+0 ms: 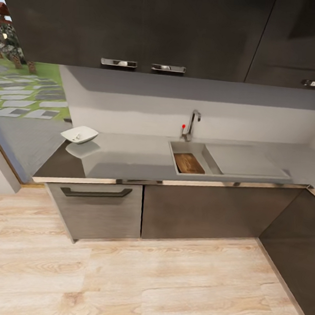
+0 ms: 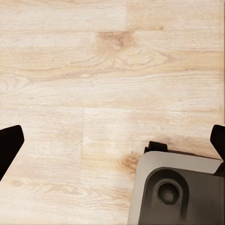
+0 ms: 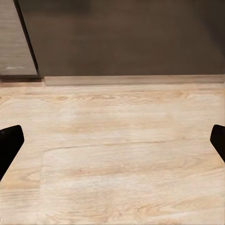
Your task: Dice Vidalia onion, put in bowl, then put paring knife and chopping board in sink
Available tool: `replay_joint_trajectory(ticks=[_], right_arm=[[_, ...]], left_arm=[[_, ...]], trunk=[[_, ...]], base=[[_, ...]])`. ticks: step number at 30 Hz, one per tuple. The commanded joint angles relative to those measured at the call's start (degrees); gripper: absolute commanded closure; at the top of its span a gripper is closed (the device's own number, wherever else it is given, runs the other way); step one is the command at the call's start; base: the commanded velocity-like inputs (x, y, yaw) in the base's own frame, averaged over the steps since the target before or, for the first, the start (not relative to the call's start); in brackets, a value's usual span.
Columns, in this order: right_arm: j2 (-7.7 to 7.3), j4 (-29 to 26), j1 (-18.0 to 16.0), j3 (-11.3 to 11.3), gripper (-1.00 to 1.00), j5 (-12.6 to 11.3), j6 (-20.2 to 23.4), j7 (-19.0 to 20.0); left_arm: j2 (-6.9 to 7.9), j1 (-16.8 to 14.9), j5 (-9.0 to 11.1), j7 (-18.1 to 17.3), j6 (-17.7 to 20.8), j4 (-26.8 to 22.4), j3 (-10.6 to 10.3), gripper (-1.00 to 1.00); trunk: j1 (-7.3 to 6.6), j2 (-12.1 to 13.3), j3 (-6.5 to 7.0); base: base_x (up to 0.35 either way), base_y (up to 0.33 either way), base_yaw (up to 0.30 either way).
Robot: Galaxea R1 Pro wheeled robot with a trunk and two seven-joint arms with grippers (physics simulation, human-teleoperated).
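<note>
Both grippers, left gripper (image 2: pixel 112 140) and right gripper (image 3: pixel 112 140), hang wide open over the wooden floor (image 1: pixel 114 280), holding nothing. Table (image 1: pixel 128 156) stands well ahead. Sink (image 1: pixel 197 148) holds the chopping board (image 1: pixel 188 163); bowl (image 1: pixel 79 134) sits near the table's left end. Onion and knife can't be made out. Risk: the robot stands off, so driving in could bump the cabinet fronts (image 1: pixel 195 211) with the low arms.
</note>
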Motion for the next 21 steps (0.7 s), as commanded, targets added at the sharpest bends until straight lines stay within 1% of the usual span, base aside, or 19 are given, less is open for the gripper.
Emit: replay_joint_trajectory(ticks=[1,14,21], right_arm=[[0.04,0.03,-0.04,-0.44,-1.0,0.61,-0.09,-0.26],[0.03,0.03,-0.04,-0.42,-1.0,0.62,-0.03,-0.26],[-0.04,0.03,-0.04,-0.45,-1.0,0.62,-0.11,-0.26]], left_arm=[[-0.03,-0.03,0.22,0.31,-0.13,0.02,-0.5,-1.0],[-0.21,-0.03,0.18,0.32,-0.13,0.1,-0.68,-1.0],[-0.82,-0.03,0.16,0.3,-0.05,0.33,-0.68,-1.0]], trunk=[[0.03,-0.1,-0.01],[0.03,-0.1,1.16],[0.03,-0.1,1.79]], base=[[0.0,0.0,0.0],[0.0,0.0,0.0],[0.0,0.0,0.0]])
